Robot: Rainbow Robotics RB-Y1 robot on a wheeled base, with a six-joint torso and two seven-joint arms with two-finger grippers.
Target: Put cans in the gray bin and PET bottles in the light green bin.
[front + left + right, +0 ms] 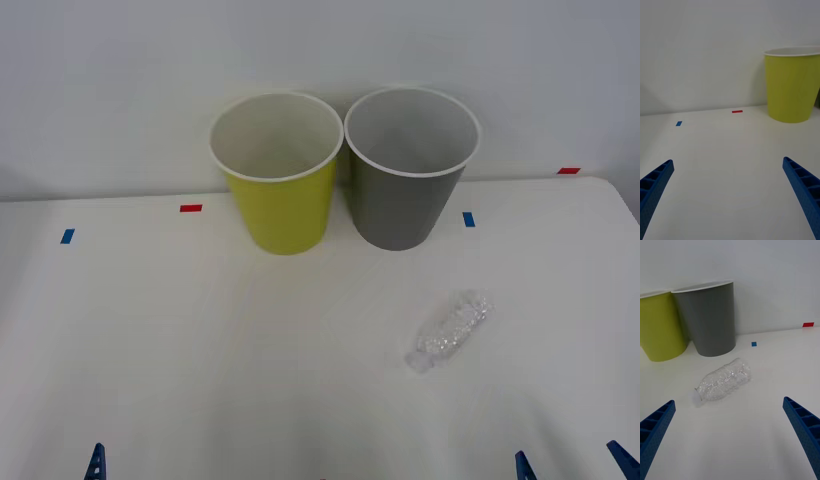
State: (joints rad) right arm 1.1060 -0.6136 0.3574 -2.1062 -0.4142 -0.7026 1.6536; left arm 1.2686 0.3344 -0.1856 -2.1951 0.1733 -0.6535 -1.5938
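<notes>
A small clear crumpled PET bottle lies on its side on the white table, right of centre. Behind it stand the light green bin and the gray bin, upright and side by side, almost touching. My right gripper is open near the table's front edge, just short of the bottle and empty. At the front left, my left gripper is open and empty, with one fingertip showing. Cans are out of view.
Small tape marks lie on the table: blue and red at the left, blue and red at the right. A white wall rises right behind the bins. The table's right edge is near.
</notes>
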